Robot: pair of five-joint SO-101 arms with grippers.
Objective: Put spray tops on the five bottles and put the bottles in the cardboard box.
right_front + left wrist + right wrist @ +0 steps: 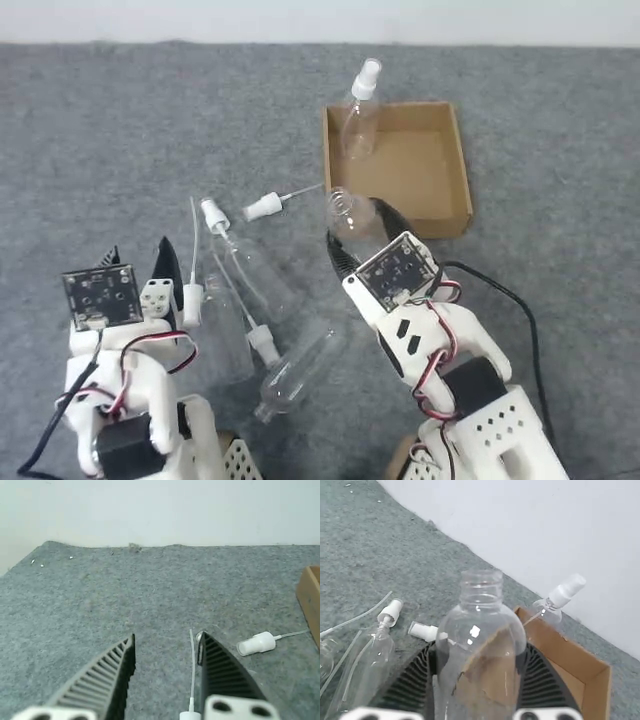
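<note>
Grey felt covered the table [90, 120]. Closest to the viewer in the high view, two white arms sat side by side.

The left gripper [166, 639] was well above the felt with its black ribbed jaws spread apart and nothing between them gripped. A loose spray top [192, 298] lay on the felt below, just to one side, with its thin tube pointing away from the arm.

The right gripper [480, 651] was clamped on a clear open bottle [481, 622], one jaw on each side of the body. The bottle was roughly upright with its uncapped neck on top, near the closest corner of the box.

Between the two arms, three more clear bottles lay on their sides in a loose cluster.
- The bare-necked bottle [300, 370] was closest, with its mouth pointing toward the arms.
- The second lying bottle [222, 335] was beside the left gripper.
- Another spray top [263, 342] lay between those two.
- The capped bottle [255, 270] lay a little farther off, its fitted white head pointing away from the arms.

Beyond the cluster, a third spray top [264, 207] lay alone on the felt, its tube reaching toward the box.

Farthest away sat the brown cardboard box [455, 165], open at the top. A finished bottle [358, 125] with a spray head fitted was in its far corner on the left arm's side.
</note>
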